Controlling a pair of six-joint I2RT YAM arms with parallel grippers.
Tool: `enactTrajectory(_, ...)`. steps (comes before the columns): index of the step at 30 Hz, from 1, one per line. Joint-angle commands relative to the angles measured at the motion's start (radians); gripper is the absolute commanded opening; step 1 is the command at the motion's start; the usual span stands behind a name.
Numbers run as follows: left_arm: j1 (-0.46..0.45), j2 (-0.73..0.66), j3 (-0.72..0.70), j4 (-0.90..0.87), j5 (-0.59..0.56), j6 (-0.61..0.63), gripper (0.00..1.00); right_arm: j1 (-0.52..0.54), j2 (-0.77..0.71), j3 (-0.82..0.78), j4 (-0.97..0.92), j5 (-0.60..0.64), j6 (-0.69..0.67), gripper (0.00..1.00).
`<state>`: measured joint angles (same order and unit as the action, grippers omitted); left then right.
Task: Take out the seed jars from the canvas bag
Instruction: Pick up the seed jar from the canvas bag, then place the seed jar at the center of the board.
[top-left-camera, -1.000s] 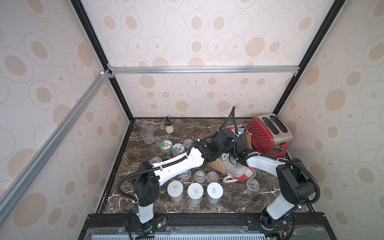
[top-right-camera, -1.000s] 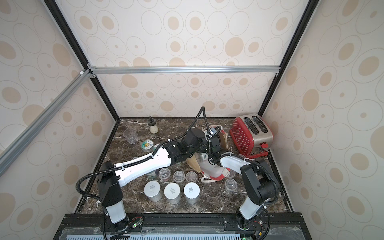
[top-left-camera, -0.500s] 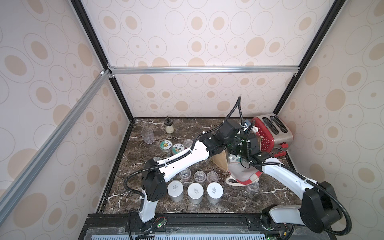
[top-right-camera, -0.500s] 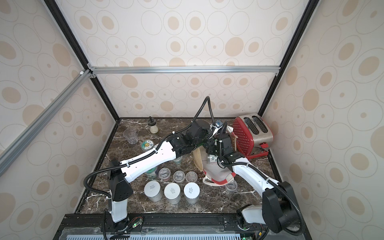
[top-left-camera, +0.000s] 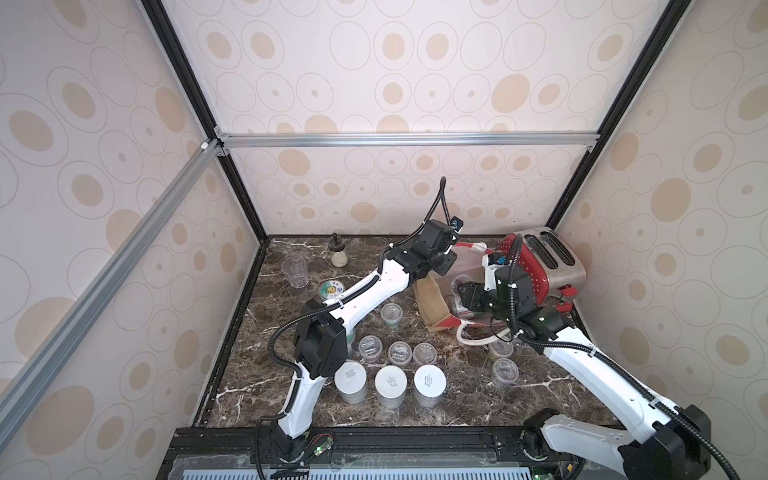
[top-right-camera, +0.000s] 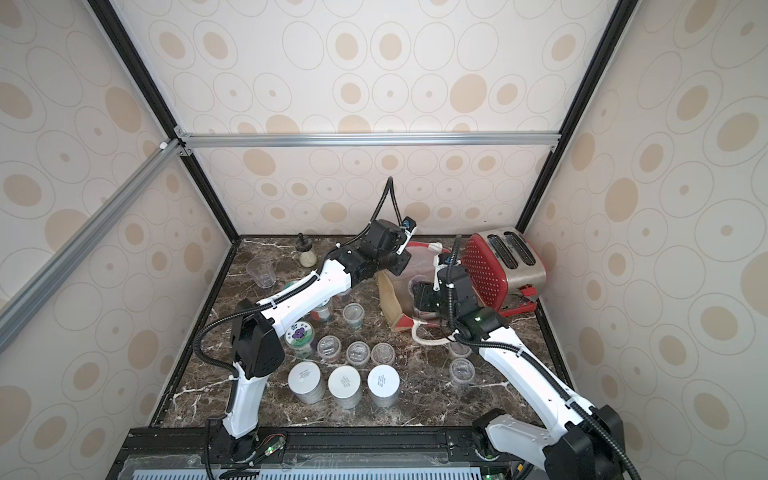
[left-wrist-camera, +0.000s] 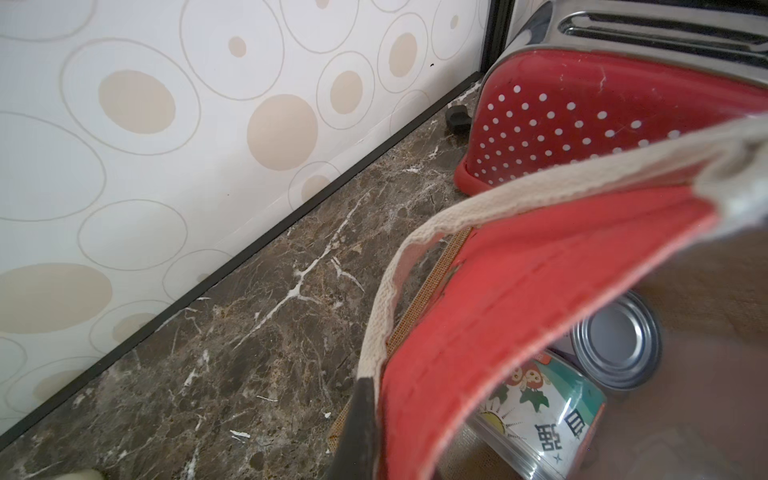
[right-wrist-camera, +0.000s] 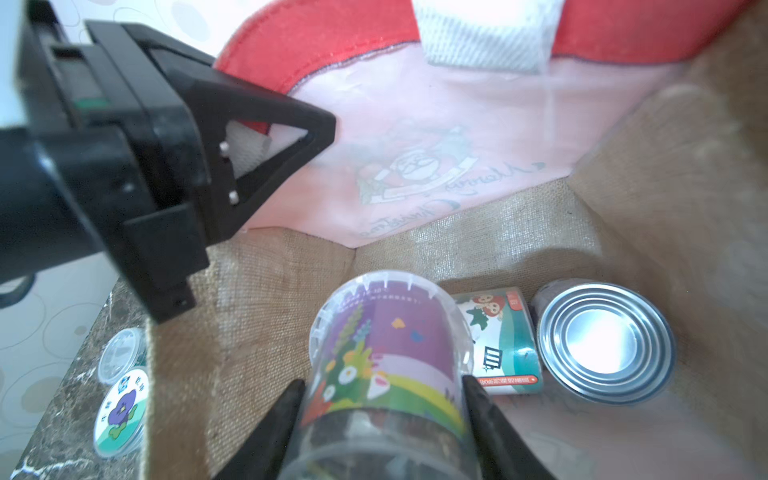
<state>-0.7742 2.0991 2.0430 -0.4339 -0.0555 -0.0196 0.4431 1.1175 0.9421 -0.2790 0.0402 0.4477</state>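
In both top views the dotted red toaster (top-left-camera: 552, 266) stands just right of the canvas bag (top-left-camera: 430, 305), leaving only a tight gap. The left gripper (right-wrist-camera: 320, 131), clamped on the bag's rim, takes one edge of the mouth. The right gripper (right-wrist-camera: 382, 382), closed around a flower-label jar (right-wrist-camera: 374, 328), fills the middle. Beside it a teal-label jar (right-wrist-camera: 505, 345) and a metal-ended jar (right-wrist-camera: 604, 343) crowd the bag floor. Below the bag, a rope handle (top-left-camera: 478, 341) and two short clear jars (top-left-camera: 504, 370) block approach. The marble tabletop (top-left-camera: 465, 399) lies bare along the back wall.
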Motion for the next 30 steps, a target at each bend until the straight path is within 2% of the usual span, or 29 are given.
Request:
enactTrajectory(1, 0.017, -0.026, 0.018, 0.015, 0.092, -0.059, 0.0, -0.026, -0.042, 0.051, -0.051, -0.068, 0.017, 0.56)
enactTrajectory(4, 0.037, -0.033, 0.016, 0.017, 0.154, -0.087, 0.2, -0.075, -0.064, 0.065, -0.061, -0.16, 0.054, 0.56)
enactTrajectory(9, 0.05, -0.106, -0.028, 0.047, 0.214, -0.133, 0.78, -0.203, -0.088, 0.074, -0.043, -0.374, 0.144, 0.56)
enactTrajectory(11, 0.051, -0.158, -0.068, 0.068, 0.21, -0.148, 0.95, -0.243, -0.088, 0.077, -0.022, -0.454, 0.18, 0.55)
enactTrajectory(12, 0.052, -0.188, -0.095, 0.082, 0.205, -0.155, 0.98, -0.261, -0.087, 0.079, -0.012, -0.494, 0.2, 0.55)
enactTrajectory(18, 0.057, -0.411, -0.295, 0.151, 0.188, -0.193, 0.98, -0.31, -0.069, 0.1, 0.061, -0.662, 0.297, 0.55)
enactTrajectory(22, 0.07, -0.566, -0.455, 0.214, 0.23, -0.231, 0.98, -0.313, -0.049, 0.109, 0.146, -0.75, 0.371, 0.55)
enactTrajectory(26, 0.093, -0.675, -0.582, 0.307, 0.396, -0.319, 0.98, -0.313, -0.015, 0.097, 0.309, -0.853, 0.497, 0.55)
enactTrajectory(30, 0.131, -0.746, -0.743, 0.524, 0.641, -0.501, 0.98, -0.311, 0.019, 0.086, 0.476, -0.929, 0.631, 0.55)
